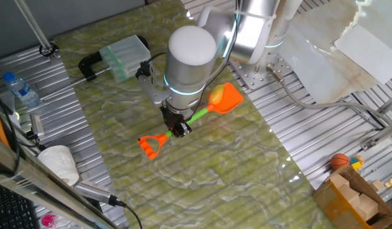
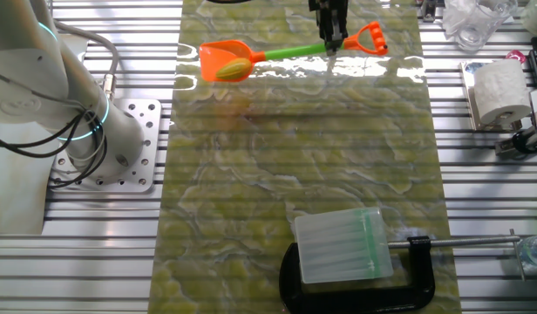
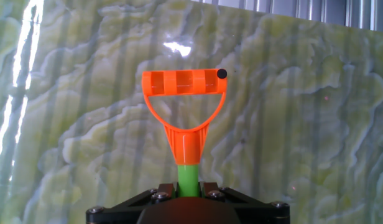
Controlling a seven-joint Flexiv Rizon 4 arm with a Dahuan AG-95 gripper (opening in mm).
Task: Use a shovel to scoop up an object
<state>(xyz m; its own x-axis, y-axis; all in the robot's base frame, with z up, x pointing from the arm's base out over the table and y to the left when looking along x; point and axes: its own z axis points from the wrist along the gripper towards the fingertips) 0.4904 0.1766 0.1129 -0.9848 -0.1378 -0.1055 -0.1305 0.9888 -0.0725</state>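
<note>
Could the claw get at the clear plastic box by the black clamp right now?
Probably not directly: the claw is shut on the shovel with the lemon-like lump on its blade. The box itself lies unobstructed.

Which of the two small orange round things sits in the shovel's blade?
The yellow-orange oval object, lemon-like, lies in the blade of the shovel. The basketball-like ball sits off the mat by the wooden blocks.
</note>
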